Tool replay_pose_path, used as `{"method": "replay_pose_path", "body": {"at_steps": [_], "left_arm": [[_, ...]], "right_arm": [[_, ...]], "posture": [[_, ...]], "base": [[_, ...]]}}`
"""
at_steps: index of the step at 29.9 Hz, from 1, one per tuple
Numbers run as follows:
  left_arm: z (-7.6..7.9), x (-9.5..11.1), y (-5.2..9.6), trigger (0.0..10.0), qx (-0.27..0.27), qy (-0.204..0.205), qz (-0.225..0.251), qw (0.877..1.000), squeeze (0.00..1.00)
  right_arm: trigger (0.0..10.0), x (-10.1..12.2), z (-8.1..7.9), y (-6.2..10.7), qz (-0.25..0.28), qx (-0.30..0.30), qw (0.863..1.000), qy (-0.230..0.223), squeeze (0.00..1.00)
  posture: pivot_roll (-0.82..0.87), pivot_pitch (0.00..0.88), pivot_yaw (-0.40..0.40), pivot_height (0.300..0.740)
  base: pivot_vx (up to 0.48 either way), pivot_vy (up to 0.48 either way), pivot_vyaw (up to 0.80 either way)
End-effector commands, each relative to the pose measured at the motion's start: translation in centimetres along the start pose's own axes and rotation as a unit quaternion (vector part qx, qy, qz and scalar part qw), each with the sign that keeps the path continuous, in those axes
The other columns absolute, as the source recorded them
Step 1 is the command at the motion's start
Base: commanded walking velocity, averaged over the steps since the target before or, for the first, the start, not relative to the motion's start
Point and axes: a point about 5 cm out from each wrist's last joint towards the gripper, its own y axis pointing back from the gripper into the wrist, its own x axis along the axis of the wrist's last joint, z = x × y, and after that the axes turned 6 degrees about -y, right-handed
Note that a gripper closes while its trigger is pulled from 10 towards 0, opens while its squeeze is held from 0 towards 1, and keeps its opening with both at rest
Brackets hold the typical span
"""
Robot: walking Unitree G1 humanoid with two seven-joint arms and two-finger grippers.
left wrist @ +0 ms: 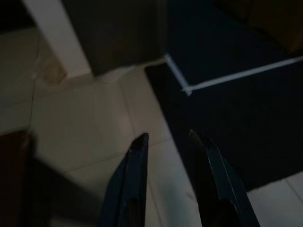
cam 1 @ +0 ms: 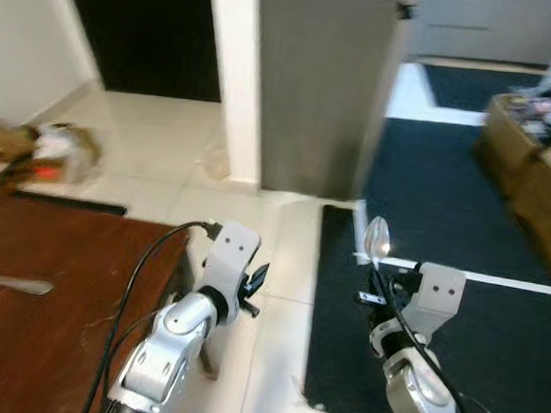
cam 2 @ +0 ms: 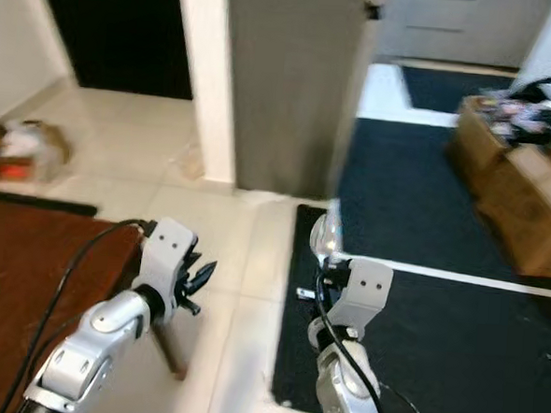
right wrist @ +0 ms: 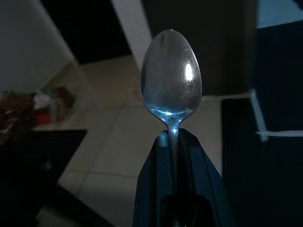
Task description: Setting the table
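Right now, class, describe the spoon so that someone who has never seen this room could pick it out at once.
Start at the dark carpet right of the brown table. Above the carpet's near edge, the right gripper holds a metal spoon about level by its handle, bowl pointing forward. Unlike the utensil lying flat on the table, it is clamped in the jaws.

Our right pincer (right wrist: 173,142) grips a polished silver metal spoon (right wrist: 171,78), mirror-glossy. Left of our left pincer (cam 1: 255,285) sits the smooth reddish-brown wooden table (cam 1: 52,343); beneath, glossy pale floor tiles (cam 1: 157,152) and a matt dark-blue carpet (cam 1: 444,198).
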Motion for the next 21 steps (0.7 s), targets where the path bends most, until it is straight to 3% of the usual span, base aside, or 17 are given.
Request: {"method": "replay_pose_path", "body": {"at_steps": [1, 21], "left_arm": [[-0.1, -0.5, 0.2, 10.0, 0.001, 0.003, -0.011, 1.000, 0.00], [-0.2, 0.9, -0.2, 10.0, 0.004, 0.010, 0.001, 1.000, 0.00]], "right_arm": [[10.0, 0.0, 0.0, 0.2, -0.001, -0.003, 1.000, -0.004, 0.00], [10.0, 2.7, 1.4, -0.8, 0.034, -0.002, 0.998, 0.044, 0.00]], "posture": [[0.01, 0.112, 0.111, 0.740], [0.01, 0.112, 0.119, 0.740]], "base": [[0.000, 0.000, 0.79], [0.000, 0.000, 0.79]]}}
